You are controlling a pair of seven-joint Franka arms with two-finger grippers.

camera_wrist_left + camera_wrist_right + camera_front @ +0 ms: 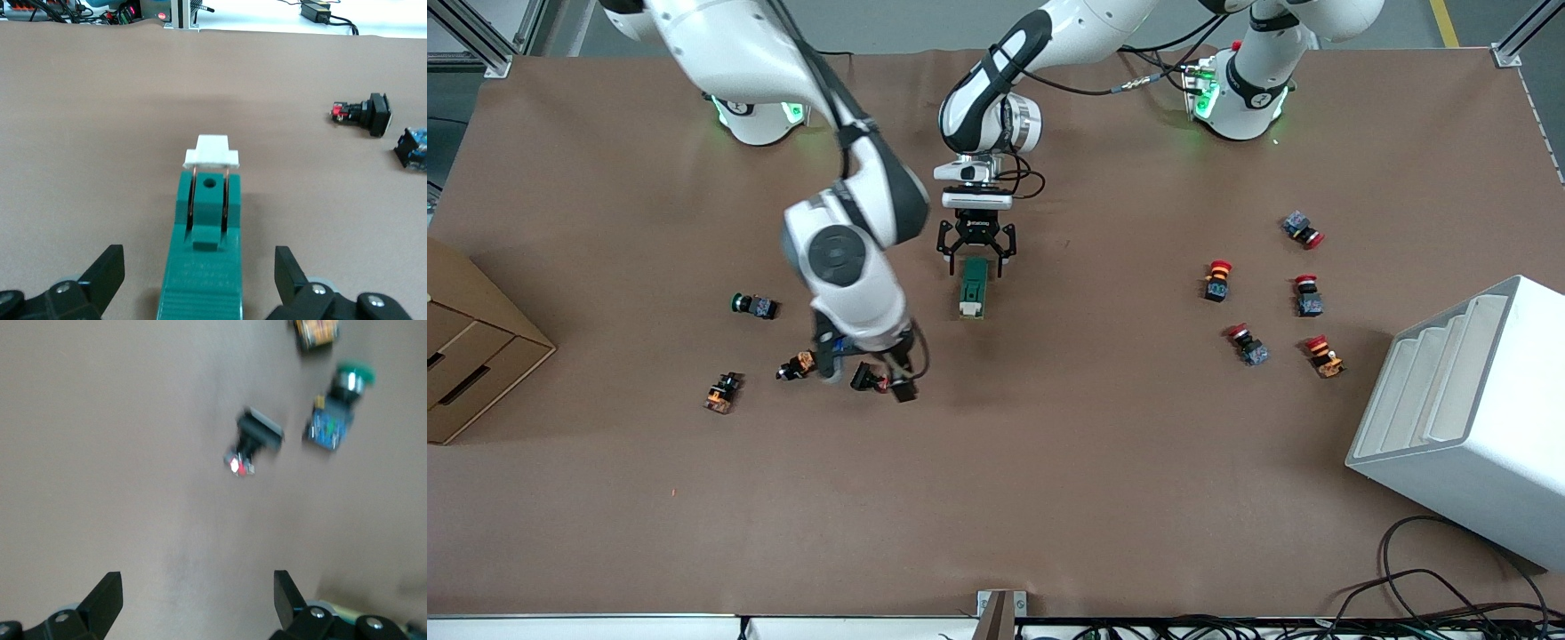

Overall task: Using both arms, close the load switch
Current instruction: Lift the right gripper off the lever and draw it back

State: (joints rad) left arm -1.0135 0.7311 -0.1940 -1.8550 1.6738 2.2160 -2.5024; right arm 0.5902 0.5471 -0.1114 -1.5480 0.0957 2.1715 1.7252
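The load switch [973, 289] is a dark-green block lying at the table's middle, with its white handle [212, 152] at the end nearer the front camera. My left gripper [975, 255] is open and low over the switch's other end. Its fingers [107, 273] straddle the green body [203, 267] with a gap on each side. My right gripper [871, 369] is open and empty over bare table, toward the right arm's end from the switch. The right wrist view shows nothing between its fingers [107, 597].
A black push-button [257, 440], a green-capped one [751, 305] and orange ones [720, 391] lie by my right gripper. Several red-capped buttons [1216, 280] lie toward the left arm's end, near a white rack [1467, 409]. A cardboard box [471, 356] stands at the right arm's end.
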